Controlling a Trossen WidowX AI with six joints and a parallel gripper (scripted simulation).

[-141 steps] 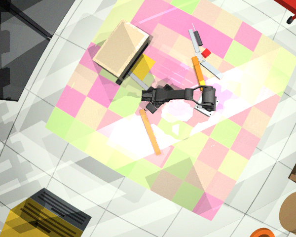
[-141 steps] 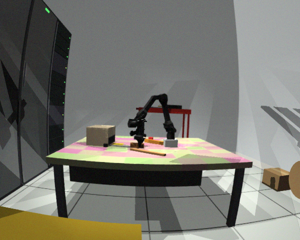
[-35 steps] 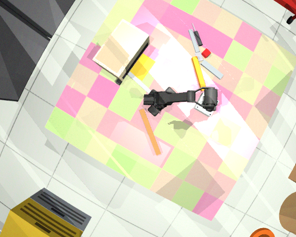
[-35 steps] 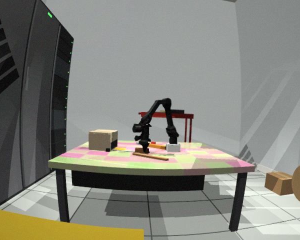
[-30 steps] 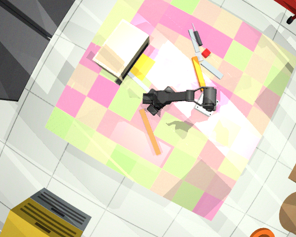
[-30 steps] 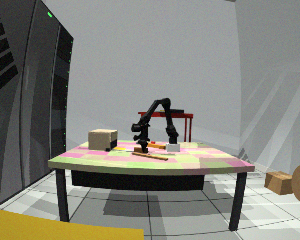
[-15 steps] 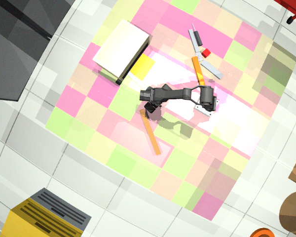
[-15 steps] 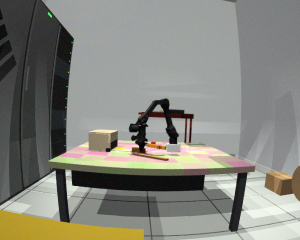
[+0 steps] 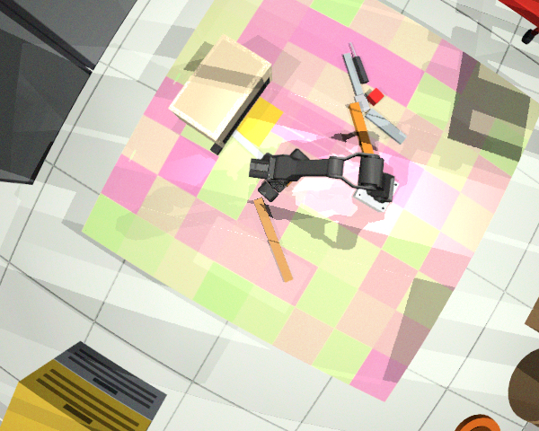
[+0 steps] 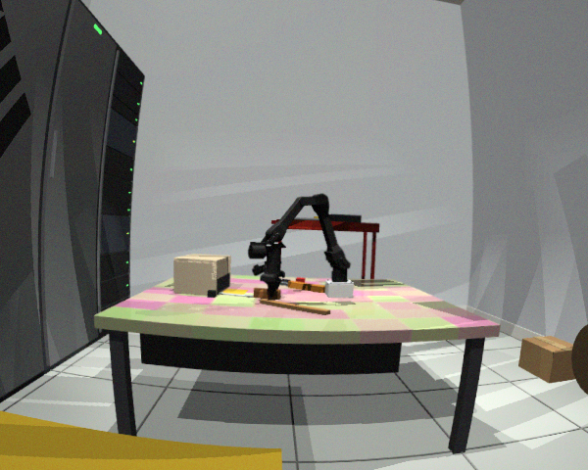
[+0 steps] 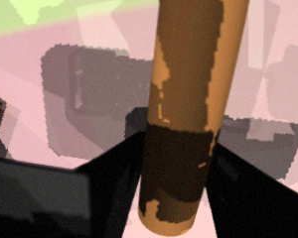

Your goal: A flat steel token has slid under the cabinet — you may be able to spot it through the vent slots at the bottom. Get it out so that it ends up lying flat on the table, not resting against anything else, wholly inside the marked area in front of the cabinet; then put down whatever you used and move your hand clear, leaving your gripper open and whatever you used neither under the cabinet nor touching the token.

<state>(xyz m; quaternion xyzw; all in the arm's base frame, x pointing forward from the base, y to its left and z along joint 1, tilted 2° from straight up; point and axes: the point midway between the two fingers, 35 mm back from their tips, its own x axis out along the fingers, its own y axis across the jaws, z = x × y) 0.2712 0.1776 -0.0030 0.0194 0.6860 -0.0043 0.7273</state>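
Observation:
The beige cabinet (image 9: 221, 88) (image 10: 195, 275) stands at the left of the table, its dark vented front facing the yellow marked area (image 9: 266, 116) (image 10: 236, 291). No token can be made out; the space under the cabinet is hidden. My gripper (image 10: 272, 295) (image 11: 174, 143) is low over the table, shut on the round orange-brown handle (image 11: 194, 74) of a tool. A pale flat strip (image 9: 247, 145), apparently its blade, runs from under the gripper along the marked area's near side toward the cabinet front. Whether its tip is under the cabinet cannot be told. The arm hides the fingertips in the top view.
An orange stick (image 9: 273, 241) (image 10: 297, 306) lies close to the gripper on the near side. Beside the arm's base lie an orange bar (image 9: 360, 125), grey bars (image 9: 352, 74) (image 9: 386, 126), a dark-handled rod (image 9: 360, 69) and a red cube (image 9: 375, 96) (image 10: 300, 279).

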